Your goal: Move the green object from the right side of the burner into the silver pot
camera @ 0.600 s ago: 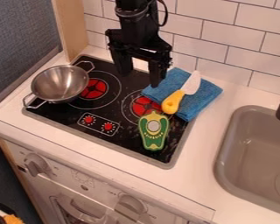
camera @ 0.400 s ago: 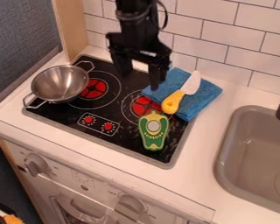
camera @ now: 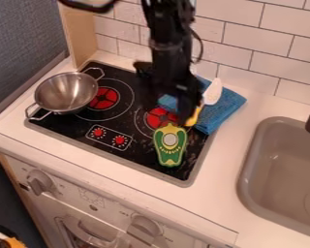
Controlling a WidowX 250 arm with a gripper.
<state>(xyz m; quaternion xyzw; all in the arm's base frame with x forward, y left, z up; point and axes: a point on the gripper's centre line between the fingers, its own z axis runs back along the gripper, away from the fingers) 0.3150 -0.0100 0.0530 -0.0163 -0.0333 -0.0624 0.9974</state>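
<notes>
Silver pot (camera: 66, 93) sat upright on left of black stovetop (camera: 135, 133), beside wooden panel (camera: 81, 36), with white worktop (camera: 225, 164) around. Black gripper (camera: 165, 115) hung over right burner (camera: 159, 119), jaws standing wide. Green object (camera: 170, 154) lay on stovetop, top end across burner's front edge. Yellow-handled knife (camera: 212, 92) rested on blue towel (camera: 230, 104), below tiled wall (camera: 235, 38); grey sink (camera: 277, 169) stood far right.

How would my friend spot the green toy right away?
Look on the black stovetop, at the red burner nearer the sink. The green toy lies across that burner's front edge. It has yellow edging and a round grey spot; the knife behind it is yellow and white.
</notes>
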